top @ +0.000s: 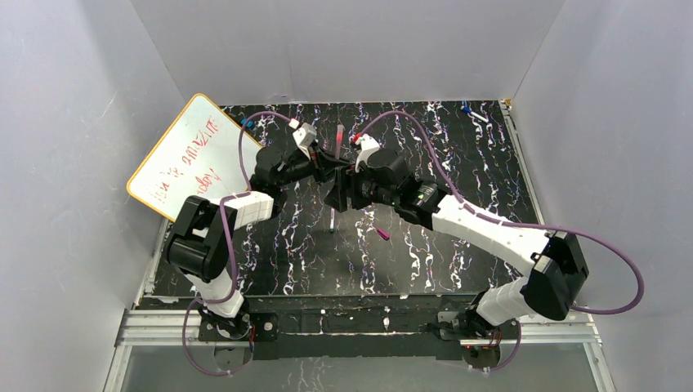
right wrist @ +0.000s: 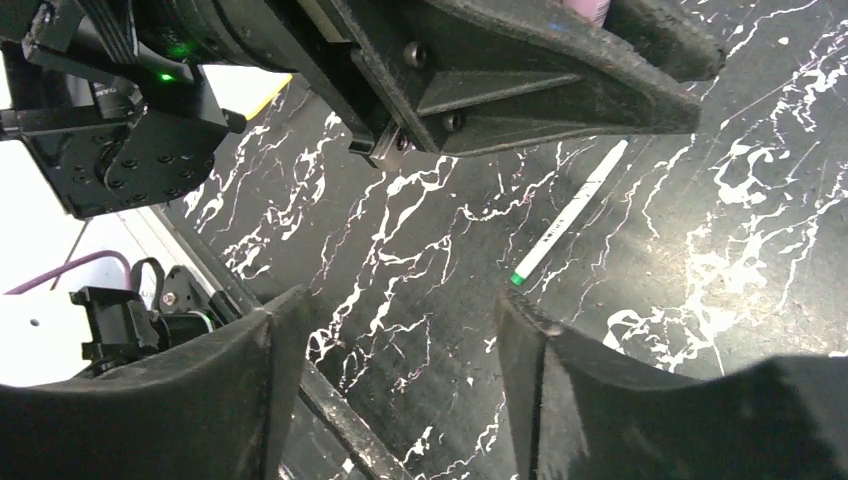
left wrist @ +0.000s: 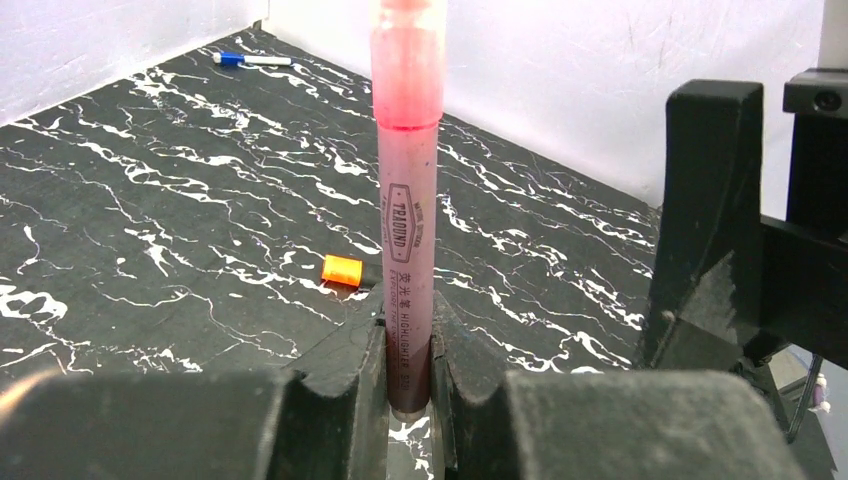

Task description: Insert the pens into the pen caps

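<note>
Left gripper (left wrist: 407, 372) is clamped narrow on the lower end of the pink pen (left wrist: 407, 200), holding it upright. Right gripper (right wrist: 400, 330) stands near that pen, jaws wide, nothing between them. Three pens counted: the pink one, a whitish pen with green tip (right wrist: 570, 212), lying flat below it, and a white pen with blue cap at the back corner. One magenta cap (top: 382, 233) lies right of the pink pen, toward the bases. One orange piece (left wrist: 341, 270) lies behind it; cap or tip, cannot tell.
</note>
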`<state>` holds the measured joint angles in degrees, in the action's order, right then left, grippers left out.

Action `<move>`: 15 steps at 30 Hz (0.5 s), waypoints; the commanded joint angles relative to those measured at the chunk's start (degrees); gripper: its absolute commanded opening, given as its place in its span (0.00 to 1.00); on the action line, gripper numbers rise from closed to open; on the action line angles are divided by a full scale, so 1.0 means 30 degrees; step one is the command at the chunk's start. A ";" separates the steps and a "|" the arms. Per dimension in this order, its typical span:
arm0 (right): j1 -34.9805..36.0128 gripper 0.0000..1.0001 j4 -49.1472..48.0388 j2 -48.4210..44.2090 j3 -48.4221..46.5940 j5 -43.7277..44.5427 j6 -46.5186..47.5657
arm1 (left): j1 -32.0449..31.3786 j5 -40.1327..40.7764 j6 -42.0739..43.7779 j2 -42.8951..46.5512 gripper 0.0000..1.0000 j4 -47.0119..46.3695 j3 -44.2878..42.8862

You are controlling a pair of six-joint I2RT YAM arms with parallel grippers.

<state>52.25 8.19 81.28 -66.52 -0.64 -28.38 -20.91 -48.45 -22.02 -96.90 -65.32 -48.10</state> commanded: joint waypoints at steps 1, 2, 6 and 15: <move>-0.0193 0.79 -0.0268 -0.0581 0.0327 0.0004 0.0071 | -0.0143 0.0519 0.0793 0.0851 0.00 0.0377 -0.0393; -0.0243 0.82 -0.0462 -0.0787 0.0539 0.0401 0.0043 | -0.0149 0.0532 0.0853 0.0861 0.00 0.0469 -0.0362; -0.0242 0.97 -0.1742 -0.2504 0.2166 0.3538 0.0242 | -0.0150 0.0511 0.1047 0.0877 0.00 0.0842 -0.0301; -0.0897 0.99 -0.8031 -0.4322 0.3340 0.2681 0.4807 | -0.0280 -0.1628 -0.0309 0.0810 0.00 0.1191 -0.0236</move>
<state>50.94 -2.37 68.53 -54.54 10.92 -22.24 -21.21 -49.67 -21.45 -96.92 -61.56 -48.12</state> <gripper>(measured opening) 0.985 0.121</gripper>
